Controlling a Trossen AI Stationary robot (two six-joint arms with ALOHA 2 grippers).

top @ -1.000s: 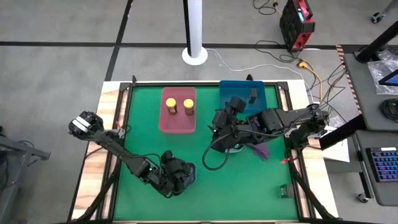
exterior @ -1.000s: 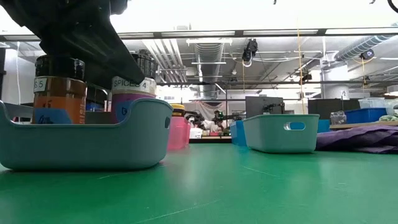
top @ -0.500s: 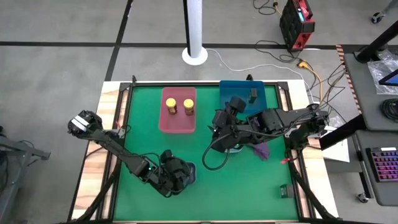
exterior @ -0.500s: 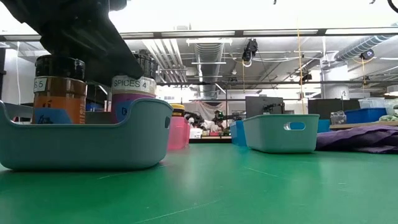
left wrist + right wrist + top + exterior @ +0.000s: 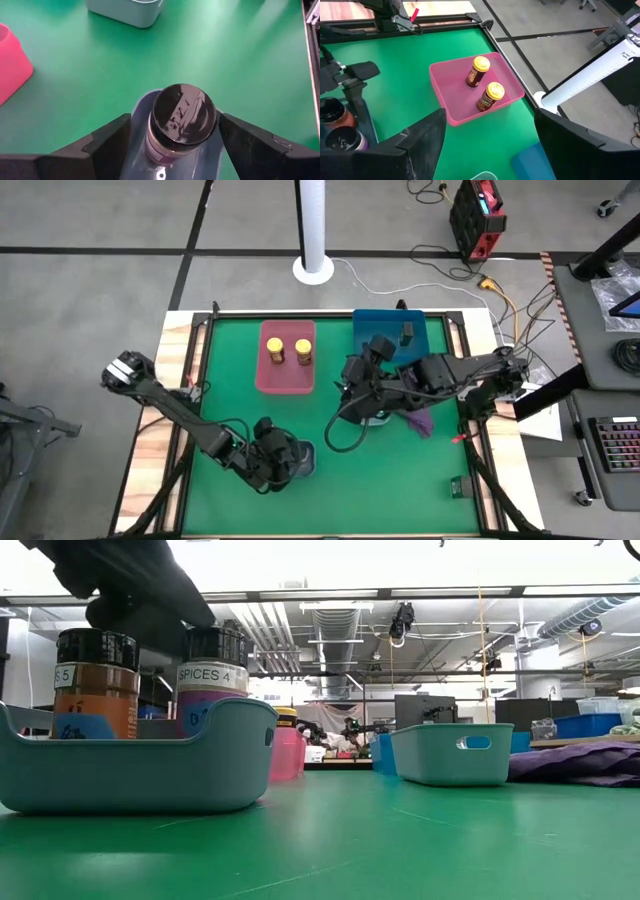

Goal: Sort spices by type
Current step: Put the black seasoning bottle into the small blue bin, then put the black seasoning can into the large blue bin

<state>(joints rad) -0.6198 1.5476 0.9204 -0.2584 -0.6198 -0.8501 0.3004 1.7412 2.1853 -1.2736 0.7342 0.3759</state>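
Observation:
Two round dark-lidded jars (image 5: 95, 680) (image 5: 212, 675) stand upright in a grey tray (image 5: 150, 765) near the table's near edge. My left gripper (image 5: 175, 120) is open above that tray, one finger on each side of a dark-lidded jar (image 5: 184, 115) and clear of it. Two yellow-lidded jars (image 5: 480, 70) (image 5: 492, 95) stand in the pink tray (image 5: 287, 370). A small dark box (image 5: 407, 332) stands in the blue tray (image 5: 390, 335). My right gripper (image 5: 489, 120) hangs open above mid-table, holding nothing. The tiny pinkish-tan jars are not in sight.
A second grey tray (image 5: 452, 753) sits at mid-table below the right arm, with the purple cloth (image 5: 580, 762) beside it on the right. The green mat (image 5: 400, 840) lies bare toward the near right.
My left gripper has drawn back from the jar marked 4, upward. In the low view the arm no longer covers that jar's lid. Both jars stay upright in the grey tray. The right arm has kept still.

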